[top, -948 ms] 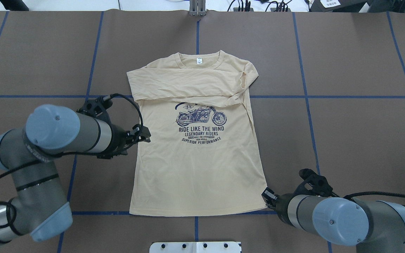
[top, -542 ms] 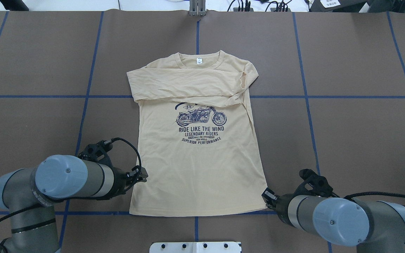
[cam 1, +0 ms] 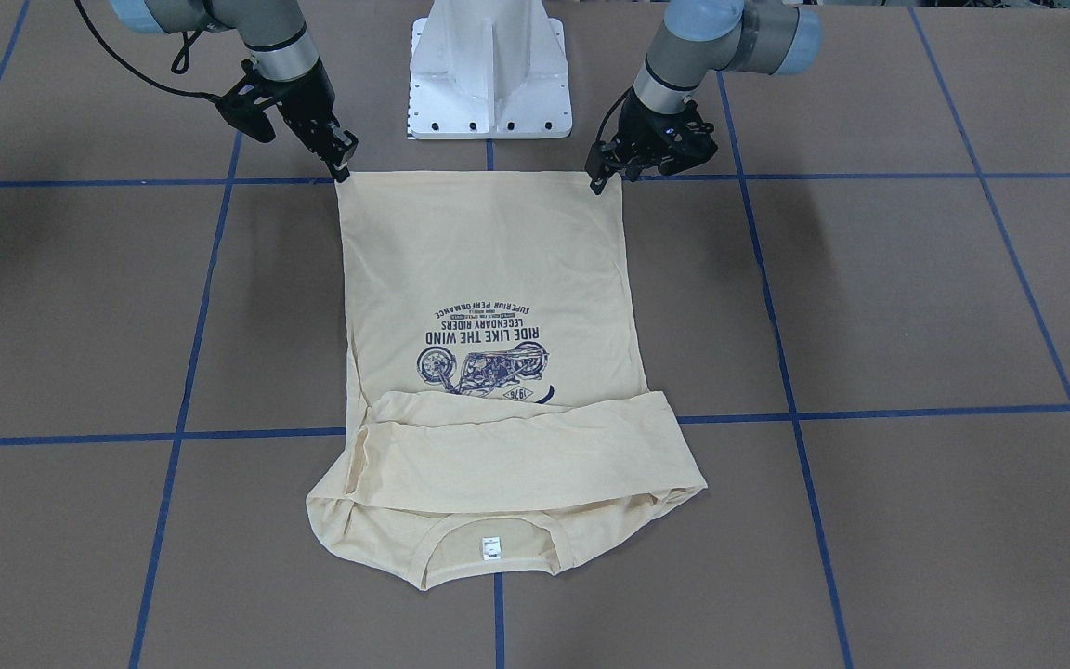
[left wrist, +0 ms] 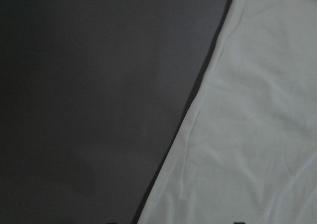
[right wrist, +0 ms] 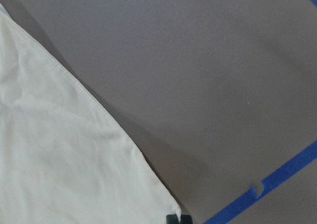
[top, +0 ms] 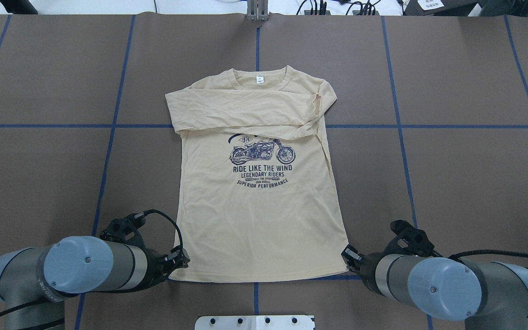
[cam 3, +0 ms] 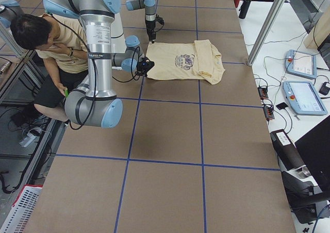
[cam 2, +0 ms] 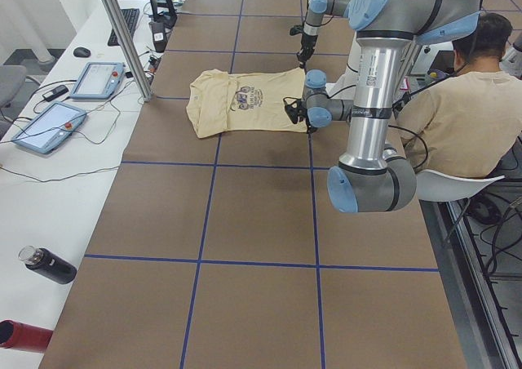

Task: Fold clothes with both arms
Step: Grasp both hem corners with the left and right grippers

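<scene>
The cream long-sleeved shirt lies flat, print up, with its sleeves folded across the chest and its collar at the far side. Its hem runs along the near edge of the table. My left gripper sits low at the hem's left corner. It is open, and in the left wrist view the shirt's side edge runs between its fingertips. My right gripper is at the hem's right corner, shut on that corner of the shirt.
The table is brown with blue tape lines. The white robot pedestal stands just behind the hem. A seated person is beside the robot. Tablets and cables lie on the white bench beyond the collar.
My left arm has swung back along the shirt's left edge, from beside the print down to the hem's left corner. The right arm and the shirt have not moved.
</scene>
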You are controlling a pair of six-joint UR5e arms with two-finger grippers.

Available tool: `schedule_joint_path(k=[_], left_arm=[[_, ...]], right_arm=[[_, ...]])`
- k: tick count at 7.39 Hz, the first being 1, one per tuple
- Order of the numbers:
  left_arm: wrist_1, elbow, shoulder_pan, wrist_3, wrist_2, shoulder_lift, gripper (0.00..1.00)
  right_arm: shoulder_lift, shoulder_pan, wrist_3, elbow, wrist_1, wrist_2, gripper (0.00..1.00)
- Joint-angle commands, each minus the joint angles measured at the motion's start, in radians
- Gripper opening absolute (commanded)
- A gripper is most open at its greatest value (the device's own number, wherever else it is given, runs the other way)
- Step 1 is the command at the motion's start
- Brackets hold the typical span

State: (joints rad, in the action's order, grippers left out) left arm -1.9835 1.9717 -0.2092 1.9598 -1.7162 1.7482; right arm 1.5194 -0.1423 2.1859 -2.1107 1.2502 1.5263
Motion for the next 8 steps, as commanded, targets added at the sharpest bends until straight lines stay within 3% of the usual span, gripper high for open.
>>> schedule_joint_path(k=[1,2,3,4,5,6,8], left_arm=[[0.0,0.004,0.013,0.013,0.01,-0.006,0.61],[0.003,0.004,0.013,0.014,0.012,-0.012,0.6],[0.005,0.004,0.013,0.014,0.012,-0.013,0.52],[0.005,0.003,0.013,0.014,0.012,-0.016,0.4],[0.005,0.003,0.013,0.014,0.012,-0.021,0.11],[0.005,0.004,0.013,0.016,0.012,-0.022,0.0],[0.005,0.05,0.011,0.024,0.01,-0.039,0.0]], right_arm=[[-0.001,0.0,0.0,0.0,0.0,0.0,0.0],[0.001,0.0,0.0,0.0,0.0,0.0,0.0],[0.001,0.0,0.0,0.0,0.0,0.0,0.0],[0.002,0.0,0.0,0.0,0.0,0.0,0.0],[0.008,-0.002,0.0,0.0,0.0,0.0,0.0],[0.008,-0.002,0.0,-0.002,0.0,0.0,0.0],[0.008,-0.002,0.0,-0.002,0.0,0.0,0.0]])
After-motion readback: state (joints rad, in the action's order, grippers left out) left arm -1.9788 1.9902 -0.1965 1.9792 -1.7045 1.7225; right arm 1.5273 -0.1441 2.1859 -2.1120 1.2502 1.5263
